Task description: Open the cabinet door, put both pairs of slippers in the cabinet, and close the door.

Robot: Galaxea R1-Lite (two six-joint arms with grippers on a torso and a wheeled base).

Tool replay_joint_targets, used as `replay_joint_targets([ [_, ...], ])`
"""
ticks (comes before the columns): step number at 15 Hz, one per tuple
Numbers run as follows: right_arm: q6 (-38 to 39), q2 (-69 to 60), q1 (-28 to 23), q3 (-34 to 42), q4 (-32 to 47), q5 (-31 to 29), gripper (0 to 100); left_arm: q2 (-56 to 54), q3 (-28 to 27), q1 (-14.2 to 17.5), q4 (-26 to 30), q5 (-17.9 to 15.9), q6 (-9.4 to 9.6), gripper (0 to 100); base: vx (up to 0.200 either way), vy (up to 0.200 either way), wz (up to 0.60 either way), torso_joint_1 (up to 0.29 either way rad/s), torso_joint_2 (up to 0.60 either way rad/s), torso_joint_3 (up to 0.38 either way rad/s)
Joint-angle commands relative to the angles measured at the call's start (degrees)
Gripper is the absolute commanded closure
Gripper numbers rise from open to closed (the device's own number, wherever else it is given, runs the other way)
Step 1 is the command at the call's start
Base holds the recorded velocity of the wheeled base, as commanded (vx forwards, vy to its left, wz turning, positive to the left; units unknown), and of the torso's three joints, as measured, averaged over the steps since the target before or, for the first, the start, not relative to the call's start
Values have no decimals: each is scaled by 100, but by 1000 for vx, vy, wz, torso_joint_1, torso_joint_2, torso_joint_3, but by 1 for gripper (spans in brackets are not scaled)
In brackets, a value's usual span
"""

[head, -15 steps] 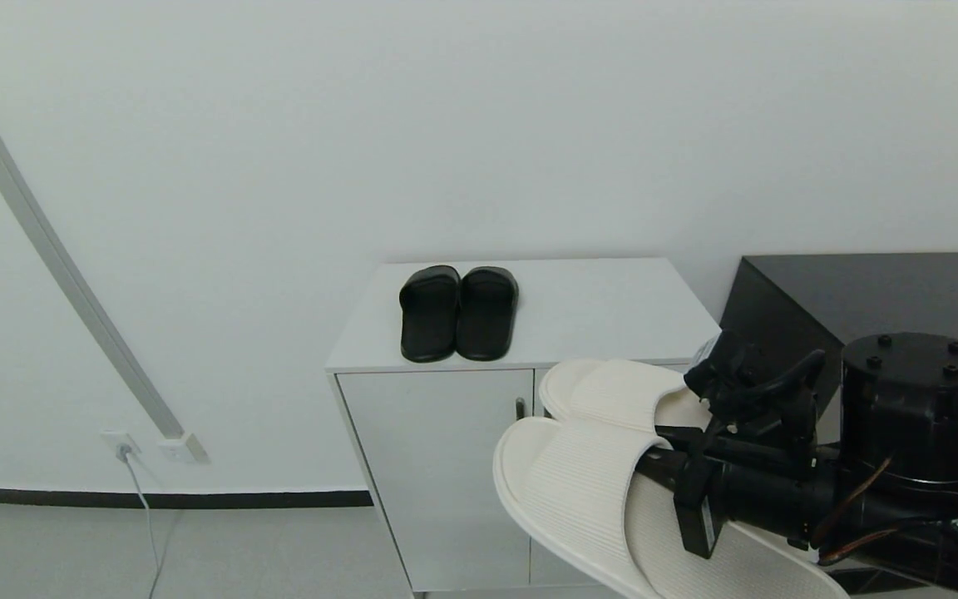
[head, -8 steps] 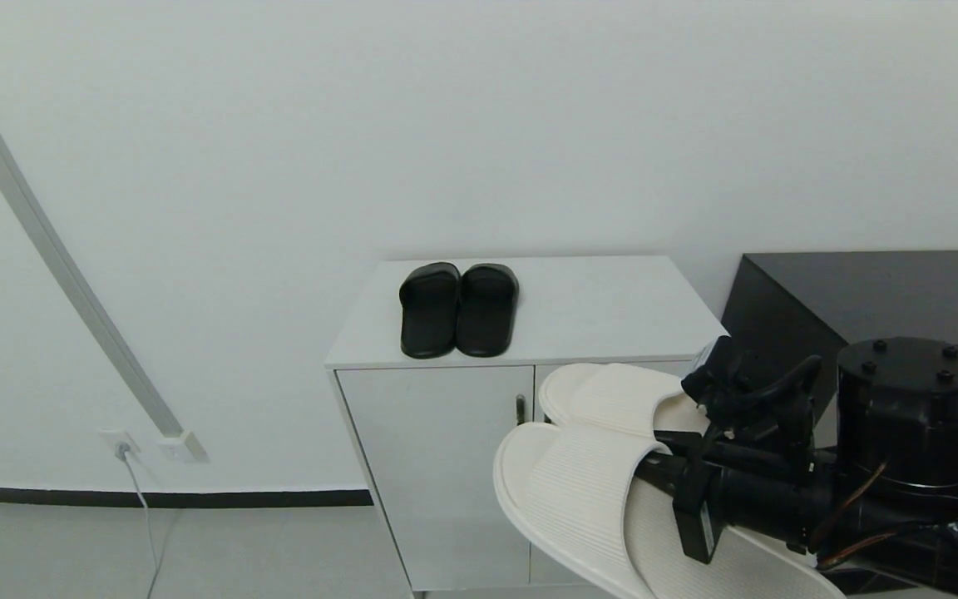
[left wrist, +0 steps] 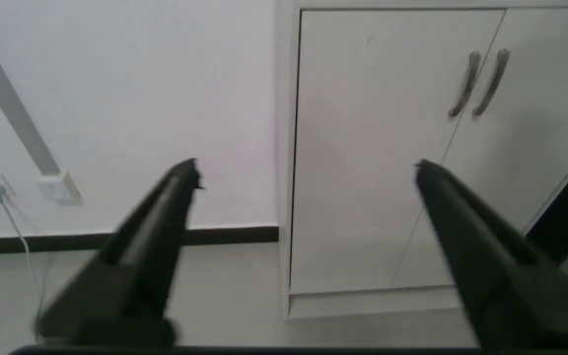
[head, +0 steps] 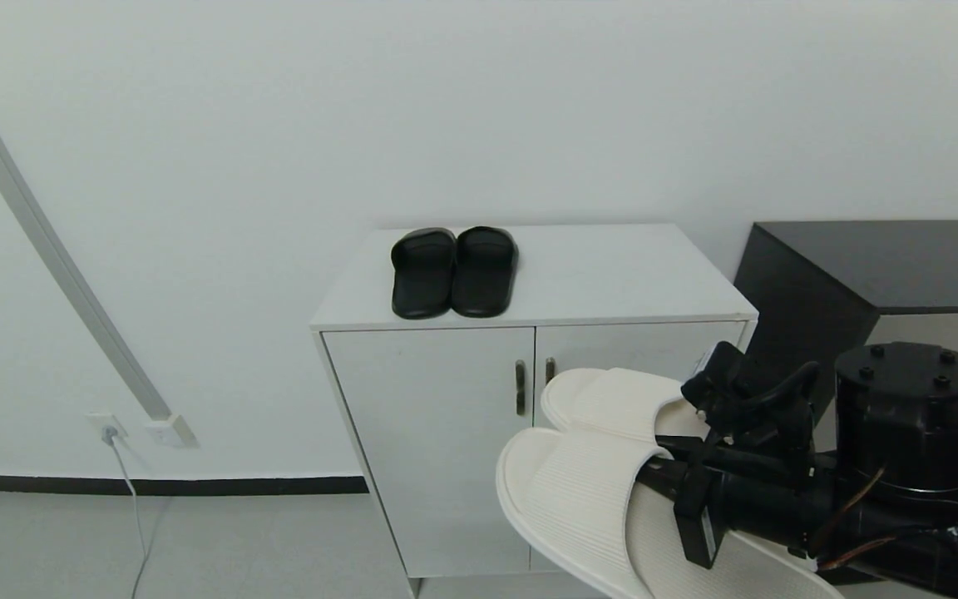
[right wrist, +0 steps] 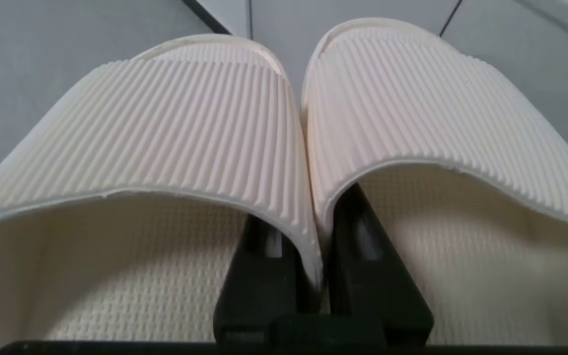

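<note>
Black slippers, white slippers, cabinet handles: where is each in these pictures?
black slippers (head: 422,259): head view, strap of the left one.
white slippers (right wrist: 195,138): right wrist view, ribbed strap of one.
cabinet handles (head: 520,388): head view, middle of the left door's handle.

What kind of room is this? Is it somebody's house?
Probably an indoor hallway or entry corner. A white two-door cabinet stands against a bare wall with black open-toed slippers on top; cream ribbed slippers are held in front of it, and a white wall socket sits low beside it.
</note>
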State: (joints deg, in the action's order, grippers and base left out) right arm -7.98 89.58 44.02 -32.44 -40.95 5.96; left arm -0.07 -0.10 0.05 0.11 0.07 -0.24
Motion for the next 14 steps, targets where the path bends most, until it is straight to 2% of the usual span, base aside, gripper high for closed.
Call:
replay_joint_targets([
  [1, -1, 16, 1, 27, -1, 2, 100, 7, 1, 4, -2, 1, -2, 0, 0, 0, 0, -217, 559, 325],
  [14, -63, -54, 54, 124, -36, 2, 100, 7, 1, 4, -2, 37, -20, 0, 0, 0, 0, -178, 506, 325],
])
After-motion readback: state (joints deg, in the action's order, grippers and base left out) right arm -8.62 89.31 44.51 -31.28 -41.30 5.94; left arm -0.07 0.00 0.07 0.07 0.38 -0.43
